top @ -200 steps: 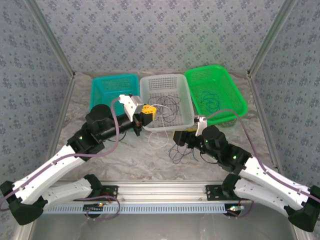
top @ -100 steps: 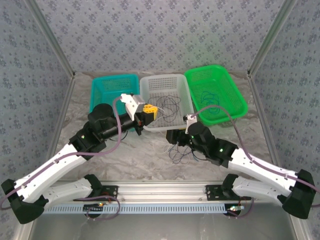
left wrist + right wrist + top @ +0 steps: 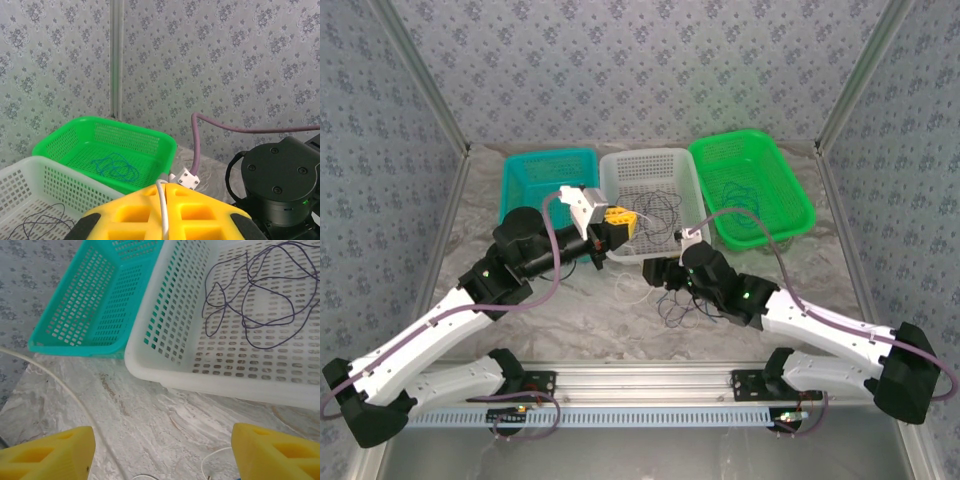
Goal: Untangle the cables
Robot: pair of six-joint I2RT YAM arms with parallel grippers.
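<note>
**A:** Purple first: where does the thin dark purple cable (image 3: 225, 302) lie?

**B:** On the floor of the white slotted plastic basket (image 3: 150, 360). It is limp and flat, spread in loose, overlapping loops.

**A:** And the blue one?

**B:** The thin blue cable (image 3: 114, 167) sits curled in a small bunch of rings in the bright green slotted plastic basket (image 3: 65, 145), which stands to the right of the white one.

**A:** Anything outside the baskets?

**B:** Yes. A small tangle of dark thin wires (image 3: 672, 308) lies on the grey marbled tabletop (image 3: 580, 310), just in front of the white basket and beside the right arm's wrist. A thin white cable (image 3: 161, 210) is out there too. In the right wrist view it runs in a long curve across the tabletop, in front of the teal slotted plastic basket (image 3: 85, 300).

**A:** How does the left gripper (image 3: 164, 189) stand?

**B:** Clenched. Its yellow fingers (image 3: 200, 215) are pressed together with the white cable pinched in the seam between them, above the white basket's near left corner.

**A:** And the right gripper (image 3: 162, 460)?

**B:** Spread wide, with one yellow finger at each lower corner of its wrist view. Between them there is only bare tabletop and a bit of white cable. It hangs just in front of the white basket's near wall.
</note>
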